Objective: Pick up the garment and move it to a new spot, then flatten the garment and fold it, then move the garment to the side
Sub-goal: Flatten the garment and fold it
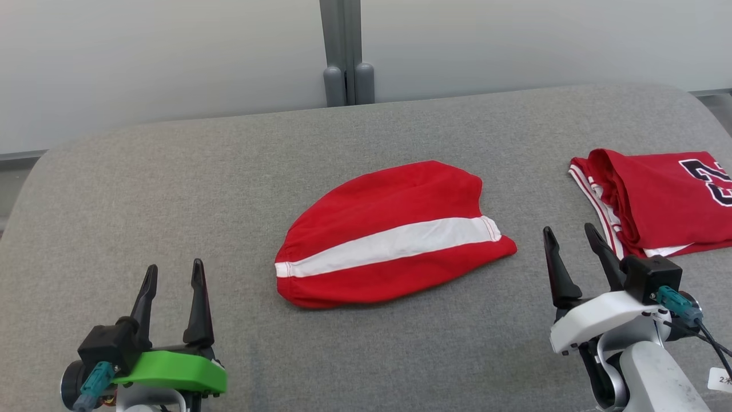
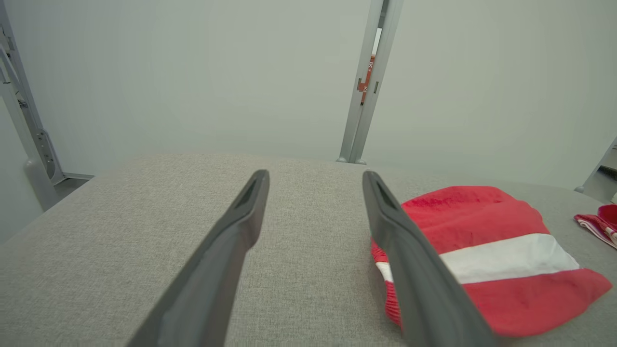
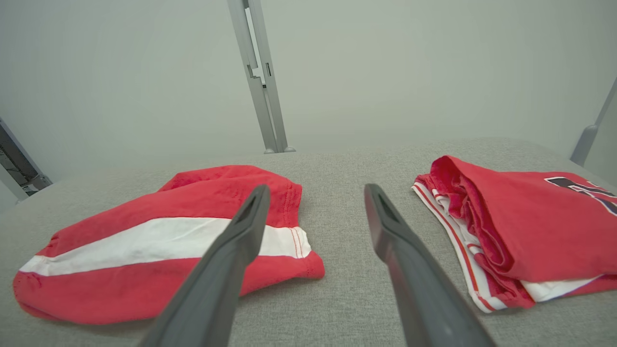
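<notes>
A grey fabric-covered table (image 1: 171,171) is shown from the head view, with a pale wall and a grey upright post (image 1: 346,51) behind its far edge. The red garment (image 1: 394,237) is laid near the middle of the table as a compact, roughly flat shape, crossed lengthwise by a broad white stripe; its gathered end is turned toward the robot's left and its stitched hem toward the robot's right. The left gripper (image 1: 174,265) is held above the near left part of the table, well apart from the garment, with its two dark fingers spread and nothing between them. In the left wrist view the garment is seen just beyond the right-hand finger, with bare fabric between the two fingers. The right gripper (image 1: 569,229) is held at the near right, likewise with its jaws spread and nothing gripped. It is placed between the garment's hem end and a second red garment (image 1: 657,200), which is folded, trimmed with white and red stripes, marked with a dark numeral, and set at the table's right edge. Neither item is touched by a finger.
</notes>
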